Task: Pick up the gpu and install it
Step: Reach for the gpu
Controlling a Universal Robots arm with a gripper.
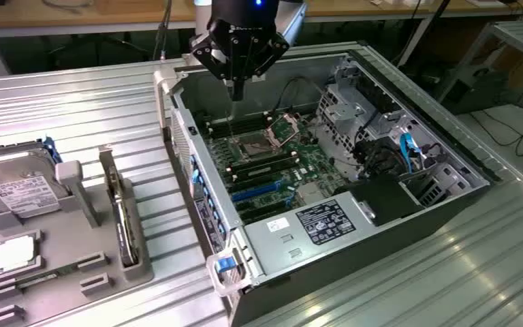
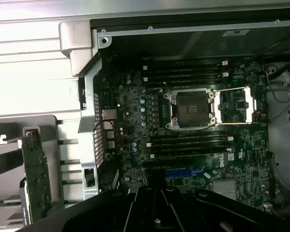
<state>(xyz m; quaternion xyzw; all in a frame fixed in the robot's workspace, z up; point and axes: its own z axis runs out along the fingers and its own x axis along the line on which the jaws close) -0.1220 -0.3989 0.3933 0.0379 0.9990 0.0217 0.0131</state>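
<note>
**A:** What's the hand doing?

**B:** The black robot hand (image 1: 236, 90) has its fingers pressed together with nothing between them. It hangs over the far end of the open dark computer case (image 1: 398, 238), above the green motherboard (image 1: 271, 170) and near the square silvery processor socket (image 1: 250, 146).

**A:** And the gpu?

**B:** The gpu (image 1: 120, 211), a thin flat card, is outside the case, well apart from the hand, toward the exterior view's left. It stands on its long edge in a slot of the grey plastic holder (image 1: 139, 269) on the ribbed metal bench (image 1: 71, 102).

**A:** Anything else in that holder?

**B:** A boxy silver hard drive with a white label (image 1: 21, 191), further to the exterior view's left.
</note>
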